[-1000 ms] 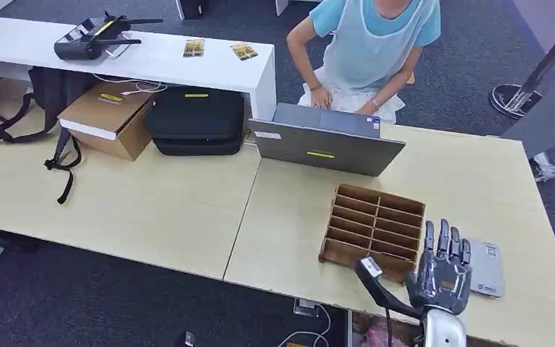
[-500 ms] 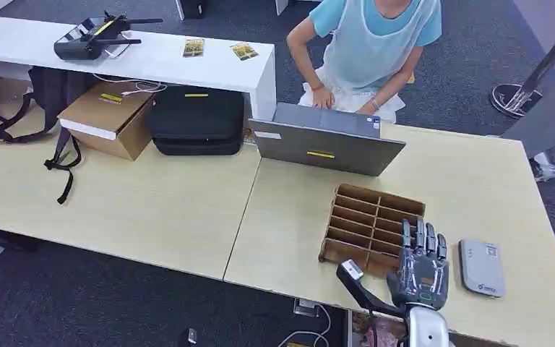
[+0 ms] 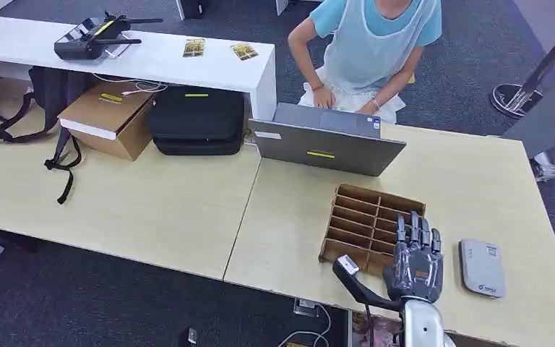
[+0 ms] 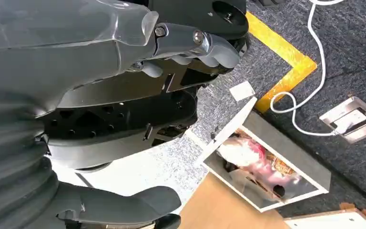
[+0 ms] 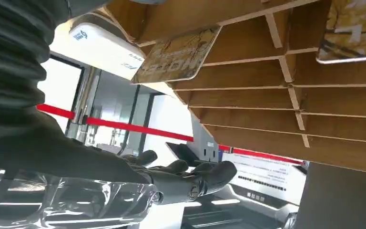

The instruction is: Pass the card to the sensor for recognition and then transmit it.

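over the near edge of the wooden slot rack (image 3: 374, 225) i see my right hand (image 3: 414, 264), fingers straight and spread, holding nothing. a yellow-brown printed card (image 5: 177, 56) with rounded corners sits tilted in one rack slot. beside the rack lies the grey sensor (image 3: 481, 267). left hand (image 4: 100, 62): grip unclear.

No text is reading clearly in any view. The yellowish patterned card (image 5: 178, 56) in the brown wooden slotted rack (image 5: 286, 100) is carrying large pale letters, and the flat grey sensor box (image 3: 481, 267) is showing a small blue logo, but both are too blurred to read.
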You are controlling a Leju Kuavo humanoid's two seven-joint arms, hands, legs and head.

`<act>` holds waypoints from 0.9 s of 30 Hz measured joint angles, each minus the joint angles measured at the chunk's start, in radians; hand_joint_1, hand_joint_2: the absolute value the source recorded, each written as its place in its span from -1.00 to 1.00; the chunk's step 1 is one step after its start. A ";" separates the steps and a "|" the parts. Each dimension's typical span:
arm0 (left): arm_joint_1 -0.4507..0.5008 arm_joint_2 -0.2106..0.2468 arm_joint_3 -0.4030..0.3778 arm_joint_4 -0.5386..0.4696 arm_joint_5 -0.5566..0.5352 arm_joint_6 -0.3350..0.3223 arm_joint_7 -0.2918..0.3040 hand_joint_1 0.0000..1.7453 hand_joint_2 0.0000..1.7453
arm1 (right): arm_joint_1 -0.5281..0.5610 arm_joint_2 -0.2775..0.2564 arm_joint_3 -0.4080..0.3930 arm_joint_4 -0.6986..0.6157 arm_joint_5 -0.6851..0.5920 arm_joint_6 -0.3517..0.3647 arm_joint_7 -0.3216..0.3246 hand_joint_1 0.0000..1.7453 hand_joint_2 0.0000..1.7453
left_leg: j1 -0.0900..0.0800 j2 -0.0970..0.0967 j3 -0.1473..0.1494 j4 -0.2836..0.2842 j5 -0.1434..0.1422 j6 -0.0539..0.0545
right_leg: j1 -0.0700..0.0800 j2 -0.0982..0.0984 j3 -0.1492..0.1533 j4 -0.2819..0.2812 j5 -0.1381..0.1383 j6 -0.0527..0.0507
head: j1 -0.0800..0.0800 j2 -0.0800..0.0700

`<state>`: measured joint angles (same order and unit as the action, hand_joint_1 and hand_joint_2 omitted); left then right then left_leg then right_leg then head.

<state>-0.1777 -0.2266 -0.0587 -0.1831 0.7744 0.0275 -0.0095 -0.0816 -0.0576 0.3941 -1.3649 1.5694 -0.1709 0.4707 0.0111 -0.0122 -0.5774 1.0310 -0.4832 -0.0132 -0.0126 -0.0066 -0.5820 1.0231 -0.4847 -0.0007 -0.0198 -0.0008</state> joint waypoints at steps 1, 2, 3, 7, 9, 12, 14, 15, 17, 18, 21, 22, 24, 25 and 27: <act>0.000 0.000 0.000 0.000 0.000 0.000 0.000 -1.00 1.00 | 0.000 0.000 -0.002 0.000 0.000 -0.002 0.001 -0.96 1.00 | 0.000 0.000 0.000 0.000 0.000 0.000 | 0.000 0.000 0.000 0.000 0.000 0.000 | 0.000 0.000; 0.000 0.000 0.000 0.000 0.002 0.000 0.000 -1.00 1.00 | 0.001 0.000 -0.003 0.000 0.000 -0.004 0.003 -0.96 1.00 | 0.000 0.000 0.000 0.000 0.000 0.000 | 0.000 0.000 0.000 0.000 0.000 0.000 | 0.000 0.000; 0.000 0.000 0.000 0.000 0.003 0.000 0.000 -1.00 1.00 | 0.001 0.000 -0.006 0.000 0.000 -0.006 0.006 -0.96 1.00 | 0.000 0.000 0.000 0.000 0.000 0.000 | 0.000 0.000 0.000 0.000 0.000 0.000 | 0.000 0.000; 0.000 0.000 0.000 0.000 0.006 0.000 0.000 -1.00 1.00 | 0.013 0.000 -0.026 -0.005 0.000 -0.009 0.013 -0.96 1.00 | 0.000 0.000 0.000 0.000 0.000 0.000 | 0.000 0.000 0.000 0.000 0.000 0.000 | 0.000 0.000; 0.001 0.001 0.000 0.000 0.006 0.000 0.000 -1.00 1.00 | 0.028 0.000 -0.038 -0.013 0.000 -0.010 0.015 -0.98 1.00 | 0.000 0.000 0.000 0.000 0.000 0.000 | 0.000 0.000 0.000 0.000 0.000 0.000 | 0.000 0.000; 0.001 0.002 0.000 0.000 0.006 0.000 0.000 -1.00 1.00 | 0.046 0.000 -0.054 -0.027 0.000 -0.010 0.019 -0.94 1.00 | 0.000 0.000 0.000 0.000 0.000 0.000 | 0.000 0.000 0.000 0.000 0.000 0.000 | 0.000 0.000; 0.001 0.003 0.000 0.000 0.006 0.000 0.000 -1.00 1.00 | 0.057 0.000 -0.061 -0.038 0.000 -0.014 0.021 -0.92 1.00 | 0.000 0.000 0.000 0.000 0.000 0.000 | 0.000 0.000 0.000 0.000 0.000 0.000 | 0.000 0.000; 0.001 0.003 0.000 0.000 0.006 0.000 0.000 -1.00 1.00 | 0.064 -0.001 -0.064 -0.043 0.000 -0.015 0.021 -0.90 1.00 | 0.000 0.000 0.000 0.000 0.000 0.000 | 0.000 0.000 -0.001 0.000 0.000 0.000 | 0.000 0.000; 0.001 0.003 0.000 0.000 0.006 0.000 0.000 -1.00 1.00 | 0.074 -0.002 -0.071 -0.051 0.000 -0.019 0.021 -0.88 1.00 | 0.000 0.000 0.000 0.000 0.000 0.000 | 0.000 0.000 0.000 0.000 0.000 0.000 | 0.000 0.000; 0.001 0.004 0.000 0.000 0.006 0.000 0.000 -1.00 1.00 | 0.077 -0.002 -0.074 -0.053 0.000 -0.022 0.021 -0.88 1.00 | 0.000 0.000 0.000 0.000 0.000 0.000 | 0.000 0.000 0.000 0.000 0.000 0.000 | 0.000 0.000; 0.001 0.004 0.000 0.000 0.006 0.000 0.000 -1.00 1.00 | 0.084 -0.002 -0.076 -0.060 0.000 -0.023 0.025 -0.78 1.00 | 0.000 0.000 0.000 0.000 0.000 0.000 | 0.000 0.000 0.000 0.000 0.000 0.000 | 0.000 0.000; 0.001 0.004 0.000 0.000 0.005 0.000 0.000 -1.00 1.00 | 0.085 -0.003 -0.076 -0.063 0.000 -0.023 0.027 -0.72 1.00 | 0.000 0.000 0.000 0.000 0.000 0.000 | 0.000 0.000 0.000 0.000 0.000 0.000 | 0.000 0.000; 0.001 0.004 0.000 0.000 0.003 0.000 0.000 -1.00 1.00 | 0.089 -0.003 -0.076 -0.068 0.000 -0.023 0.027 -0.54 1.00 | 0.000 0.000 0.000 0.000 0.000 0.000 | 0.000 0.000 0.000 0.000 0.000 0.000 | 0.000 0.000; 0.001 0.004 0.000 0.000 0.002 0.000 0.000 -1.00 1.00 | 0.090 -0.003 -0.076 -0.071 0.000 -0.022 0.028 -0.52 1.00 | 0.000 0.000 0.000 0.000 0.000 0.000 | 0.000 0.000 0.000 0.000 0.000 0.000 | 0.000 0.000; 0.001 0.004 0.000 0.000 0.001 0.000 0.000 -1.00 1.00 | 0.092 -0.003 -0.076 -0.077 0.000 -0.021 0.029 -0.76 1.00 | 0.000 0.000 0.000 0.000 0.000 0.000 | 0.000 0.000 0.000 0.000 0.000 0.000 | 0.000 0.000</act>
<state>-0.1766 -0.2224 -0.0587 -0.1831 0.7752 0.0275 -0.0095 0.0100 -0.0603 0.3178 -1.4423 1.5694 -0.1919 0.4997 0.0111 -0.0121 -0.5776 1.0310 -0.4833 -0.0132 -0.0126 -0.0064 -0.5825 1.0230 -0.4847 -0.0007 -0.0195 -0.0008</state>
